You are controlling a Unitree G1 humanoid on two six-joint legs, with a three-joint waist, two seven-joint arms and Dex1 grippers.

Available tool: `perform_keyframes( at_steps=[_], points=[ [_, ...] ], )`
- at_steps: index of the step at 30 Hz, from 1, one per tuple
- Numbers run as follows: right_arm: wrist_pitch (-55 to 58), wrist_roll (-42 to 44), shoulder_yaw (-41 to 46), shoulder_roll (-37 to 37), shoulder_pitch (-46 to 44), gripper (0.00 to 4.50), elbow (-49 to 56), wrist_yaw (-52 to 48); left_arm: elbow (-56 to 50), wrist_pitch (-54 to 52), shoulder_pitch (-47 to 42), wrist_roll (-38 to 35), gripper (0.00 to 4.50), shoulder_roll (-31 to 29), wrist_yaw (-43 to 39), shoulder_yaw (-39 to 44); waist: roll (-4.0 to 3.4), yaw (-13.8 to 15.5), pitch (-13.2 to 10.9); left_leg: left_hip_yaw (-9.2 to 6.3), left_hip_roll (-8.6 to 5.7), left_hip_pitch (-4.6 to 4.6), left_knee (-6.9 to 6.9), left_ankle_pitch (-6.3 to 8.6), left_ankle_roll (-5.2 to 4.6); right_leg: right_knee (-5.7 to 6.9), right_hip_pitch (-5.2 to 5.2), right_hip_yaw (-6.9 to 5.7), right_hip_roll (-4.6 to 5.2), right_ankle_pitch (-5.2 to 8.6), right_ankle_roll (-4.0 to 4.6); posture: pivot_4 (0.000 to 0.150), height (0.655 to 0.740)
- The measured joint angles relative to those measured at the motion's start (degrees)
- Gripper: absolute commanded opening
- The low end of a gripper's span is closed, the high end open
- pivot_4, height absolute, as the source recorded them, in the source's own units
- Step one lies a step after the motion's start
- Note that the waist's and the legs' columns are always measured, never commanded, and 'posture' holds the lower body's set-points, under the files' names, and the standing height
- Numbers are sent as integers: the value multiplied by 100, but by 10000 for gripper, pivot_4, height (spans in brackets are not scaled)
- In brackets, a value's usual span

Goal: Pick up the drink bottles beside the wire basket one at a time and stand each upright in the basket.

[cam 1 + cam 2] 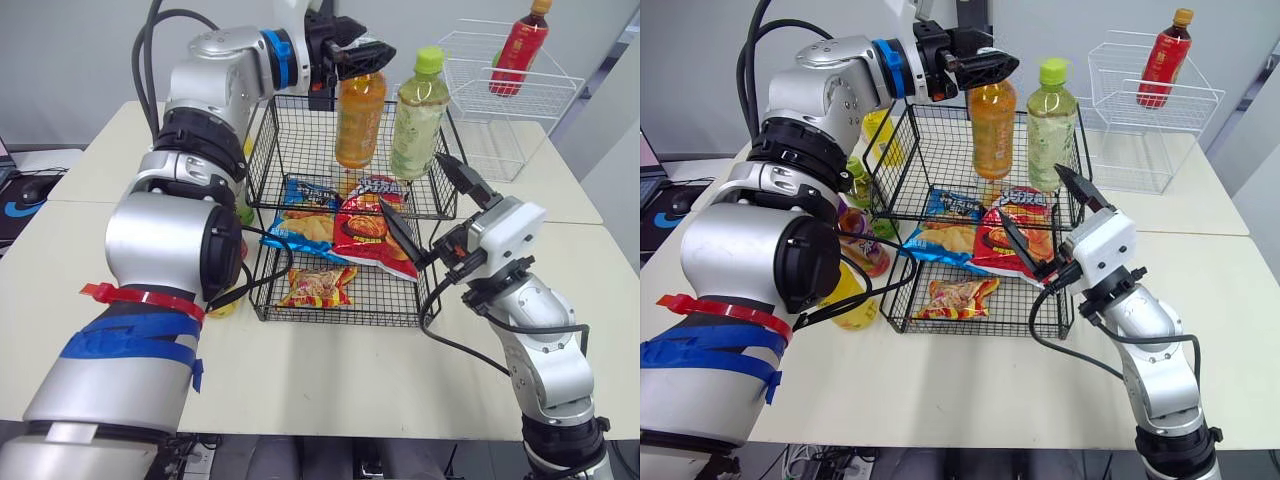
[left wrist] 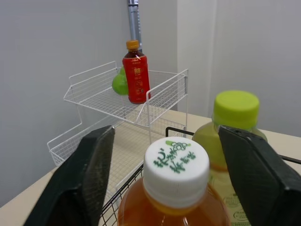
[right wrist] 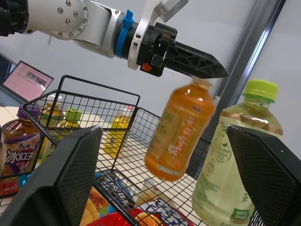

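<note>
- While the left gripper [image 1: 370,55] hangs over the far half of the wire basket [image 1: 262,140], its fingers [image 2: 84,179] are spread on either side of the white cap of an orange bottle [image 1: 359,120], with a gap showing on each side.
- That orange bottle is inside the basket, just beside a green-capped bottle [image 1: 419,120] that stands upright against the far right corner of the basket.
- From the right wrist view the orange bottle leans a little, and whether its base sits flat on the basket floor cannot be told.
- The right gripper [image 1: 432,203] hovers at the right rim of the basket, fingers wide apart and empty, above the snack bags [image 1: 372,235] lying in the near half.
- Several more bottles [image 1: 862,240] wait on the desk [image 1: 330,390] just outside the basket, toward the left edge of the desk.
- By this reading, one bottle is placed, a second is nearly settled, and the group on the left remains to be moved.
- A red bottle [image 1: 520,50] stands on a white rack [image 1: 520,95] at the far right corner of the desk, well apart from the basket.
</note>
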State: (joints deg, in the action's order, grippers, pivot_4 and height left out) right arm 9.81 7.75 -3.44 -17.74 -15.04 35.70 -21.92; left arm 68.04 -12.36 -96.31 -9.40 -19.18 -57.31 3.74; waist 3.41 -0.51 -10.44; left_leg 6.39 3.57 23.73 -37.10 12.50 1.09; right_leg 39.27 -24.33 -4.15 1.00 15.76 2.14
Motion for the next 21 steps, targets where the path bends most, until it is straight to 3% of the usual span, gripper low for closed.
perform_keyframes(
  at_steps=[6,12,21],
  points=[
    [-2,21,-10,1,-8,45000,-9,-56,-183,-243,11,-58,44928,-381,-28,174,0,-72,0,1,0,-10,0,-3,5,19,-1,5,0,1,2,1500,7400],
    [-66,227,-28,6,-202,45000,-209,-315,-1856,-1186,727,-514,44928,-1273,-69,599,-1,-164,0,8,0,-47,3,-13,21,58,12,23,-1,7,12,1500,7400],
    [-214,1138,-227,-130,-988,45000,-1176,-1629,-5704,-2400,4151,-767,44928,-3290,1048,2287,0,-254,2,8,9,-85,9,-23,37,88,27,33,-8,10,19,1500,7400]
  ],
)
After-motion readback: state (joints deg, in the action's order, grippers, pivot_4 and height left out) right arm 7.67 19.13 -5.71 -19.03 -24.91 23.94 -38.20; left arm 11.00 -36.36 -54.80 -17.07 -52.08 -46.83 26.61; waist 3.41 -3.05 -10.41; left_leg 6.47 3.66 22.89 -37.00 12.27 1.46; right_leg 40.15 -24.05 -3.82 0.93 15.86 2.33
